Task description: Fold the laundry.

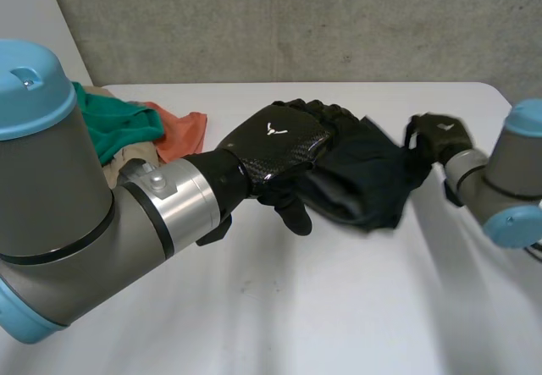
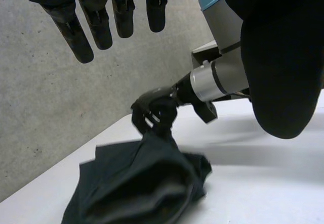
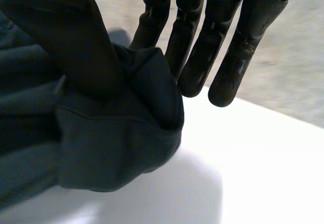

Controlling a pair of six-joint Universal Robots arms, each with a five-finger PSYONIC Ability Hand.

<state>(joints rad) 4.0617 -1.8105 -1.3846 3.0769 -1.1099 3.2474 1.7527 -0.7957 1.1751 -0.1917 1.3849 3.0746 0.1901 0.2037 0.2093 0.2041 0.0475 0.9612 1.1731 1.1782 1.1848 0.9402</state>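
On the back of your left hand (image 1: 275,142) sits a small white emblem (image 1: 273,128), a forked symbol with two short wings rather than letters. That hand hangs over the left part of the black garment (image 1: 368,176), its fingers (image 2: 96,27) straight and released, grasping nothing. The palm does not touch the cloth.

The garment lies bunched near the middle of the white table (image 1: 356,307), between your two hands. Your right hand (image 1: 436,134) has it by its right edge. In the right wrist view the thumb (image 3: 76,47) pinches a thick fold against the fingers, and the cloth rises in a peak to that grasp.

At the back of the table on your left is a heap of other laundry: a green piece (image 1: 118,125), an orange piece (image 1: 179,134) beside it and a beige piece (image 1: 127,151) underneath. Your left arm (image 1: 76,214) stands in front of the heap and hides part of it. A grey concrete wall (image 1: 296,19) runs behind the table.
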